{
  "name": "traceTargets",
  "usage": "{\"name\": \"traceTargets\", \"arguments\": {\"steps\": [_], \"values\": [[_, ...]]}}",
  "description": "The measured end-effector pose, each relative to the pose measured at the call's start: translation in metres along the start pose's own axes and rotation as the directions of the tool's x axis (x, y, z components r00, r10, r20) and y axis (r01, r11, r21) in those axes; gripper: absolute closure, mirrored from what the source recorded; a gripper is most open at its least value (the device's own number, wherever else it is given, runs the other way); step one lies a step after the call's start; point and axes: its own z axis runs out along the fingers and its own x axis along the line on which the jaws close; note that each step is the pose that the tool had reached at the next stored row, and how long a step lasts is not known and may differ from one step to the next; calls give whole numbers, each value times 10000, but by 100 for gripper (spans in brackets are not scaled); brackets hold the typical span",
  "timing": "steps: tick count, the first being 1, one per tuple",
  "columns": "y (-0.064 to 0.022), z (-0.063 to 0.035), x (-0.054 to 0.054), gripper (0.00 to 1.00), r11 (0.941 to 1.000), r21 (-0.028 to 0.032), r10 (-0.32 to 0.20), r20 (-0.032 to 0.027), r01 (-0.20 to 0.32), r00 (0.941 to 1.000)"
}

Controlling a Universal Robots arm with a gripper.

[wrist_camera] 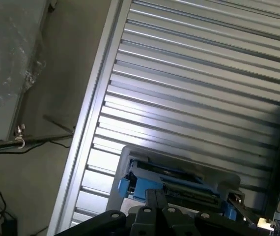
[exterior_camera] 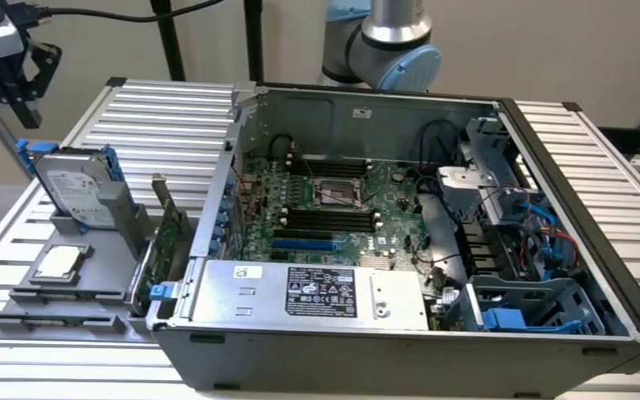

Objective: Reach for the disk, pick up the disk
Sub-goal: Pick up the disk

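Note:
The disk (exterior_camera: 76, 190) is a silver-grey drive with a white label, clipped in a blue frame. It stands on edge in a grey holder at the exterior view's left. My gripper (exterior_camera: 23, 107) hangs above and slightly beyond it, well apart from it, with nothing held. In the wrist view the disk (wrist_camera: 172, 183) is seen edge-on from above, blue frame ends on both sides. My gripper (wrist_camera: 154, 200) points down toward it with the two dark fingers pressed together, shut.
An open computer case (exterior_camera: 587, 208) stands right of the disk, with a silver box with a black label (exterior_camera: 320, 292) at its front. A small square chip (exterior_camera: 59, 262) lies on a grey tray in front of the disk. Everything rests on a ribbed metal table (exterior_camera: 153, 108).

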Motion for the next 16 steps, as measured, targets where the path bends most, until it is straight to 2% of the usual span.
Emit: {"name": "traceTargets", "arguments": {"steps": [4,8,12,16], "values": [[0,3,0,89,9973,-1,-729,-25,729,9973],[0,6,0,89,9895,-4,-1444,-51,1444,9895],[0,13,0,89,9762,-9,-2167,-76,2167,9762],[-1,24,0,89,9582,-15,-2862,-102,2862,9581]]}}
